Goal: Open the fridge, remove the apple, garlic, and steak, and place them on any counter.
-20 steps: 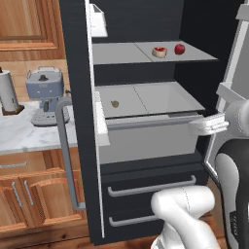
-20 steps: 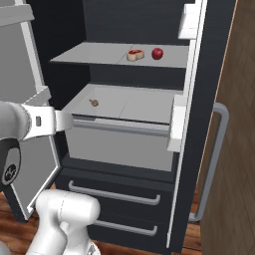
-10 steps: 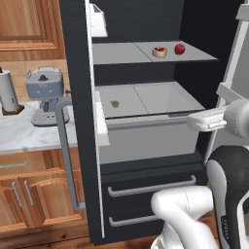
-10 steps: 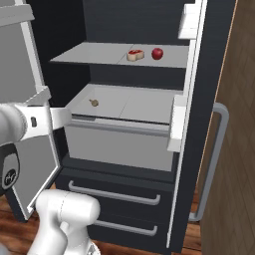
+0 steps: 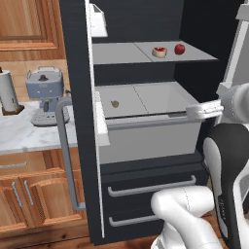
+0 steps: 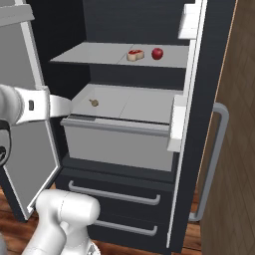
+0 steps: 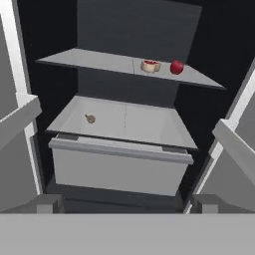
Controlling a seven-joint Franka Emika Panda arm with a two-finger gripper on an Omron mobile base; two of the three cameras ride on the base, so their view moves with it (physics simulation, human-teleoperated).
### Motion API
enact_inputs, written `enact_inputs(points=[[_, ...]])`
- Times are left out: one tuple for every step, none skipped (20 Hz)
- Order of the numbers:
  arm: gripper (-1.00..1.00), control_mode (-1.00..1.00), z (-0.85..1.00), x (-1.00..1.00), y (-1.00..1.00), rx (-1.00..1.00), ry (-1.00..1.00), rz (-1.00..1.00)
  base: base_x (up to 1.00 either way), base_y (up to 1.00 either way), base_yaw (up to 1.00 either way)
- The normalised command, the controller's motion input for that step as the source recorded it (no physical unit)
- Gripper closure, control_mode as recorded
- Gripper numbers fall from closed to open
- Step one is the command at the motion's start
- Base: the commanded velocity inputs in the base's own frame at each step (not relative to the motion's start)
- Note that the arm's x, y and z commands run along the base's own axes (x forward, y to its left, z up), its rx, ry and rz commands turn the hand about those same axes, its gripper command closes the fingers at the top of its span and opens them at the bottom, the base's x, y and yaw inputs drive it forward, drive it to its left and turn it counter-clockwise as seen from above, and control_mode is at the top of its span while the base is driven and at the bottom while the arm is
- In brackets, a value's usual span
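Observation:
The black fridge [image 5: 78, 73] stands with both upper doors swung open. On its upper shelf lie the steak [image 5: 159, 52] [image 6: 134, 55] [image 7: 149, 65] and, just right of it, the red apple [image 5: 180, 48] [image 6: 157, 53] [image 7: 177, 66]. The tiny tan garlic [image 5: 115, 103] [image 6: 93, 103] [image 7: 90, 118] sits on the flat grey lid of the bin below, toward its left. My gripper [image 7: 127, 204] [image 5: 197, 111] [image 6: 62, 105] hovers in front of the bin, at about lid height, open and holding nothing, well short of all three items. The marble counter [image 5: 19, 133] lies left of the fridge.
A blue-grey coffee machine [image 5: 44, 95] and a paper towel roll [image 5: 8, 92] stand on the counter. The open doors [image 5: 95, 146] [image 6: 20, 74] flank the opening on both sides. Two closed drawers [image 5: 151, 187] sit below the bin. A wooden panel [image 6: 234, 124] rises on the right.
The hand has risen a little in front of the bin. The food inside the fridge has not moved, and the jaws stay open.

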Motion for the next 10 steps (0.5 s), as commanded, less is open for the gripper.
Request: enact_inputs(points=[[-1.0, -1.0, 0.0, 0.0, -0.09, -0.01, 0.22, 0.0, 0.0, 0.0, 0.0], [-1.0, -1.0, 0.0, 0.0, -0.08, 0.0, 0.13, 0.0, 0.0, 0.0, 0.0], [-1.0, -1.0, 0.0, 0.0, -0.07, 0.0, 0.1, 0.0, 0.0, 0.0, 0.0], [-1.0, -1.0, 0.0, 0.0, 0.0, 0.0, 0.13, 0.0, 0.0, 0.0, 0.0], [-1.0, -1.0, -0.09, 0.0, 0.0, 0.0, 0.16, 0.0, 0.0, 0.0, 0.0], [-1.0, -1.0, -0.19, 0.0, 0.0, 0.0, 0.11, 0.02, 0.0, 0.0, 0.0], [-1.0, -1.0, -0.29, 0.0, 0.0, 0.0, 0.12, 0.02, 0.0, 0.0, 0.0], [-1.0, -1.0, -0.35, 0.0, 0.0, 0.0, 0.1, 0.03, 0.0, 0.0, 0.0], [-1.0, -1.0, -0.41, 0.0, 0.0, 0.0, 0.11, 0.02, 0.0, 0.0, 0.0], [-1.0, -1.0, -0.43, 0.0, 0.0, 0.0, 0.1, 0.02, 0.0, 0.0, 0.0]])
